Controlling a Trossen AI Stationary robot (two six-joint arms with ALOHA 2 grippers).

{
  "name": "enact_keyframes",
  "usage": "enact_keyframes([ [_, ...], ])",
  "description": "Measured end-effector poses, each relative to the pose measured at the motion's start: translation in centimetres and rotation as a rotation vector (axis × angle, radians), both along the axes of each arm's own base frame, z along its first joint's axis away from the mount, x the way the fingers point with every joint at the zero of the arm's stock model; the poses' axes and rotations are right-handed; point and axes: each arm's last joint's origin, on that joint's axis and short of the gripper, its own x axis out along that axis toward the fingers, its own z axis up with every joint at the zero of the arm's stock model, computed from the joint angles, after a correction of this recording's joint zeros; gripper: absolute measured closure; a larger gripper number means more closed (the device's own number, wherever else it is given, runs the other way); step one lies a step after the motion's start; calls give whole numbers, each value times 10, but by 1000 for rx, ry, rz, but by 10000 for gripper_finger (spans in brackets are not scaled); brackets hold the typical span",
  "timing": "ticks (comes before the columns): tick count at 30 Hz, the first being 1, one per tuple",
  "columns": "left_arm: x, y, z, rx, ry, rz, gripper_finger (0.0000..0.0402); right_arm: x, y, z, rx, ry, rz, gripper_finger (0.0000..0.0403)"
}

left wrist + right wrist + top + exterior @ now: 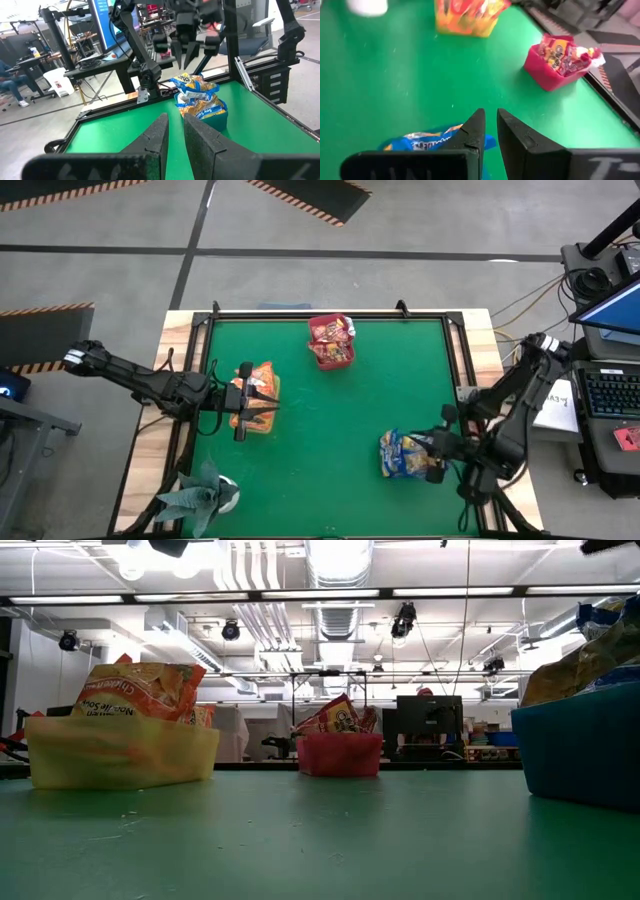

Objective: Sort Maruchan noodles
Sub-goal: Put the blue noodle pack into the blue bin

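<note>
Three small trays stand on the green table, each holding Maruchan noodles. The yellow tray (266,377) (120,750) at the left holds orange packets, and my left gripper (262,400) (176,119) hovers level over it, shut and empty. The red tray (331,343) (555,62) at the far middle holds dark red packets. The blue tray (403,455) (207,107) at the near right holds blue-and-yellow packets. My right gripper (428,452) (491,114) hangs above that tray's right side, slanting down, shut with nothing between its fingers.
A small potted plant (205,495) stands at the near left corner. A black frame (330,315) runs round the table's edges. A laptop and keyboard (610,390) sit beyond the right edge. Bare green surface lies between the three trays.
</note>
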Motion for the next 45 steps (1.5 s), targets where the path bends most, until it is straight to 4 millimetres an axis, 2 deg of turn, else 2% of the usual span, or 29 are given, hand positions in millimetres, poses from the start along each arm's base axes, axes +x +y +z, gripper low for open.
enact_keyframes([
  [3,0,0,1,-2,-6,0,359,-11,1,-28,31,-103,-44,365],
  [9,0,0,2,-5,-15,0,359,-13,0,-84,131,-187,-59,365],
  [16,0,0,2,-5,-15,0,359,-21,-13,-123,201,-238,-132,365],
  [20,0,0,1,-4,-13,0,359,-20,-13,-125,185,-236,-128,365],
  [28,0,0,1,-3,-8,0,359,-12,2,-86,176,-223,-71,365],
  [31,0,0,1,-3,-8,0,359,-7,10,-80,174,-223,-54,365],
  [35,0,0,1,-3,-8,0,359,-4,16,-95,173,-192,-51,365],
  [41,0,0,1,-10,-7,1,359,-1,24,-132,122,-164,-106,365],
  [45,0,0,1,-10,-6,1,359,0,27,-134,107,-145,-108,365],
])
